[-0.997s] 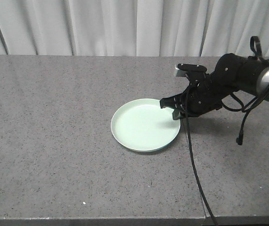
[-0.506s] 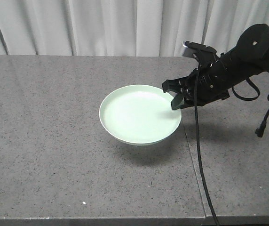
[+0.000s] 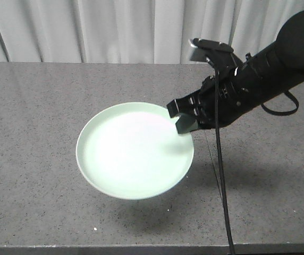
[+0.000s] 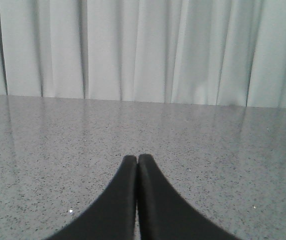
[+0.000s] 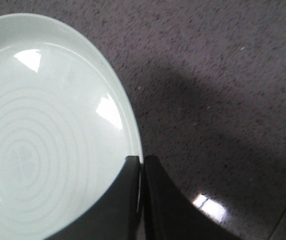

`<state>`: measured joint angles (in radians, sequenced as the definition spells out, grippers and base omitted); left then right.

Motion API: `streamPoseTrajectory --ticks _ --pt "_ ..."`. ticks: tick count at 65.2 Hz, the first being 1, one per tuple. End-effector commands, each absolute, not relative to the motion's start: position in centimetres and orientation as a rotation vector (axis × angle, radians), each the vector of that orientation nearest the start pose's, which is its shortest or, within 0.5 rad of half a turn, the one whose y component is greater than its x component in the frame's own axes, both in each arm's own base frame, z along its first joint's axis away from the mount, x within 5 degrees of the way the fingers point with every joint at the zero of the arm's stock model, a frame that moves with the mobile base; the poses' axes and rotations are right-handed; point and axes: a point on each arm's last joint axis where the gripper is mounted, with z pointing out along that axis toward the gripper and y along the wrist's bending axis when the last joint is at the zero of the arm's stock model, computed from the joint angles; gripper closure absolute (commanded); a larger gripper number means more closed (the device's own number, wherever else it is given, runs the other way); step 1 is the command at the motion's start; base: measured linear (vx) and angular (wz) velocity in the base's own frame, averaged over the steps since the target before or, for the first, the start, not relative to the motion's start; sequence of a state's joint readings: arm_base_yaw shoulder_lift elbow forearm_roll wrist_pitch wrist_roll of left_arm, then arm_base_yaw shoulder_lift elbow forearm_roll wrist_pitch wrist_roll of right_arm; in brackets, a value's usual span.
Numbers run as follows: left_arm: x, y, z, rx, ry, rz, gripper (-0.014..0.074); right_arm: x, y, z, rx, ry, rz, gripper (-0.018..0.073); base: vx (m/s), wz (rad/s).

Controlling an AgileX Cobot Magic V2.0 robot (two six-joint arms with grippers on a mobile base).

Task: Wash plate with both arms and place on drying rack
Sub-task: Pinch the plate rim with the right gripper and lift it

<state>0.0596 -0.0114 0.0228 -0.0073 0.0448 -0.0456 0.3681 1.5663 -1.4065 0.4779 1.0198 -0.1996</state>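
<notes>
The plate [image 3: 135,151] is up off the counter [image 3: 35,106] now, swinging toward eight o'clock, right gripper [image 3: 183,117] clamped on its two-o'clock rim, left gripper [image 4: 137,160] closed on nothing, so the lift looks done and washing comes next.

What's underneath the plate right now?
The right gripper holds the plate aloft by its rim. Below: grey countertop and a shadow; the patch the plate covers is hidden.

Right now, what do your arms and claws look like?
The right arm is bulky matte black, with a small grey block on top and a black cable hanging off it. The right claw is black, with two curved, tapering fingers. The left claw shows the same black curved fingers.
</notes>
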Motion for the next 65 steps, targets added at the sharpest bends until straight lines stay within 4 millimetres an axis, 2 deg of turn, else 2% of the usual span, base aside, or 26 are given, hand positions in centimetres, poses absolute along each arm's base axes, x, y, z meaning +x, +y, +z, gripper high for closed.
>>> streamPoseTrajectory --ticks 1,14,24,65 --pt "5.4 0.3 21.7 -0.083 1.428 -0.008 0.0603 27.6 15.1 35.7 -0.524 2.465 0.718 0.0568 0.0 0.0" --pt "5.4 0.3 21.7 -0.083 1.428 -0.008 0.0603 24.2 14.0 35.3 -0.519 2.476 0.748 0.0568 0.0 0.0" --pt "5.4 0.3 21.7 -0.083 1.428 -0.008 0.0603 22.9 13.5 35.4 -0.532 2.484 0.748 0.0568 0.0 0.0" --pt "5.4 0.3 21.7 -0.083 1.428 -0.008 0.0603 22.7 13.5 35.5 -0.54 2.491 0.755 0.0568 0.0 0.0"
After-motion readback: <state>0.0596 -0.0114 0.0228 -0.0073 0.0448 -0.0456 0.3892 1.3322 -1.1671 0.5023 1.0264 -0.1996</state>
